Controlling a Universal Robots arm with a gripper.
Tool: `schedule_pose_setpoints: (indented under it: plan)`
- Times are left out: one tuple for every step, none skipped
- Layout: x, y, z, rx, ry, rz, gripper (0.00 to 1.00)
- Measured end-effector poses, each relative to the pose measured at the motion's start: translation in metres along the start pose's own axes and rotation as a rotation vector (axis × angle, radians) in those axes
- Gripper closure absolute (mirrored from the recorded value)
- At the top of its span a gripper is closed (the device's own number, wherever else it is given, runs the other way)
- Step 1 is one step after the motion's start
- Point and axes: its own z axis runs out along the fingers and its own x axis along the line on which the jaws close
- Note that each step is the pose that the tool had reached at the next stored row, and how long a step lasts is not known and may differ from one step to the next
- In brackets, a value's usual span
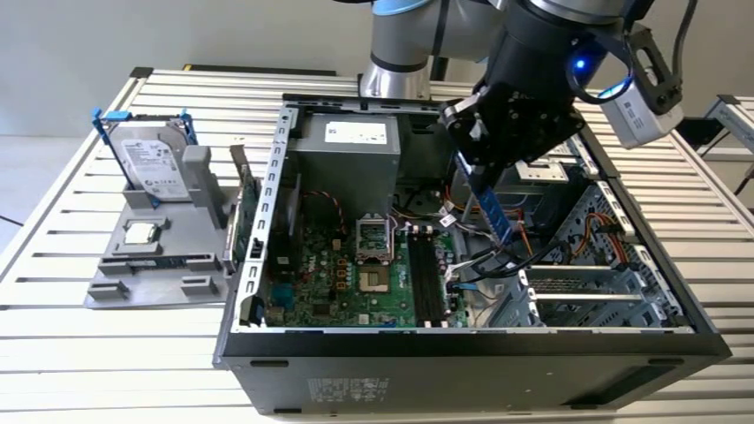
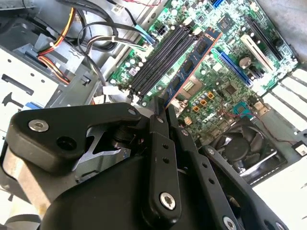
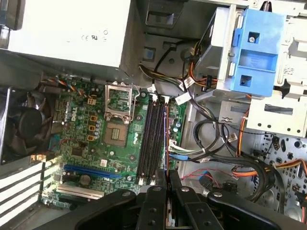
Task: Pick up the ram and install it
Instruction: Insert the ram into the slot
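The gripper (image 1: 476,168) hangs over the open computer case (image 1: 471,340), its jaws pinching the ram (image 1: 496,212) near its middle. The blue-green stick is held about level, its long edge toward the motherboard (image 1: 335,278), clear of it. In the second wrist view the stick runs roughly along the black memory slots (image 2: 160,55), but it looks raised above them and a little off to one side. That offset worries me: lowered crooked or off the slot line, a corner could jam on a slot wall or scrape the board. The loose cables (image 1: 489,261) close by might snag it.
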Motion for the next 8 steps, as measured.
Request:
schedule_pose_setpoints:
  plan:
    - [0.0000,0.0000,0.0000,-0.0003,-0.0002,0.006,1.00]
    - [0.0000,0.0000,0.0000,-0.0006,-0.0004,0.013,1.00]
    - [0.0000,0.0000,0.0001,-0.0009,-0.0006,0.019,1.00]
    - [0.0000,0.0000,0.0001,-0.0011,-0.0008,0.024,1.00]
    - [0.0000,0.0000,0.0001,-0.0015,-0.0009,0.030,1.00]
    - [0.0000,0.0000,0.0001,-0.0017,-0.0011,0.036,1.00]
    - [0.0000,0.0000,0.0002,-0.0020,-0.0013,0.042,1.00]
    - [0.0000,0.0000,0.0002,-0.0023,-0.0015,0.048,1.00]
